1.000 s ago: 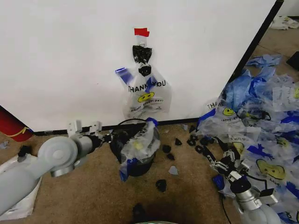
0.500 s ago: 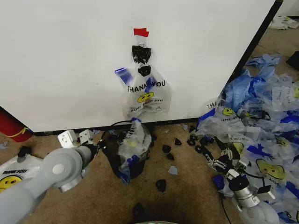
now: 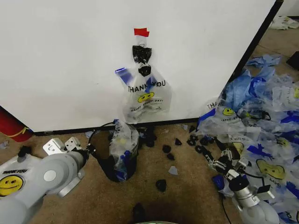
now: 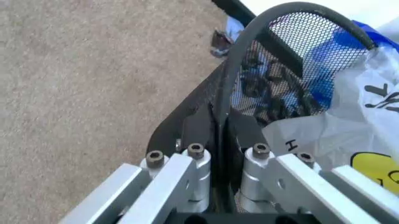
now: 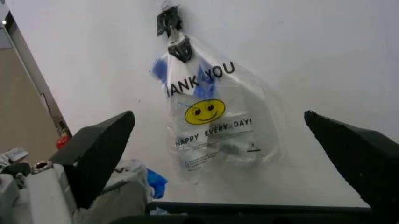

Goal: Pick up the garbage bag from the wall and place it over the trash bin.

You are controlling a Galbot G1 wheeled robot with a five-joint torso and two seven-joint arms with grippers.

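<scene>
The garbage bag, see-through with "THANK YOU" print and a yellow smiley, hangs on the white wall from a black clip under red tape; the right wrist view faces it. Below and to its left the black mesh trash bin leans on the carpet. Another see-through bag is draped over its far side. My left gripper is shut on the bin's rim, one finger inside the mesh wall and one outside. My right gripper hovers well above the floor at the right, open, its fingers spread wide.
A red cylinder stands by the wall at far left. A flat white smiley bag lies under my left arm. Heaped blue-and-clear bags cover the floor at right. Black scraps dot the carpet near the bin.
My left arm has drawn back to the left with the bin's rim in its grip. The bin slid left from under the hanging bag and tipped. The right arm barely moved.
</scene>
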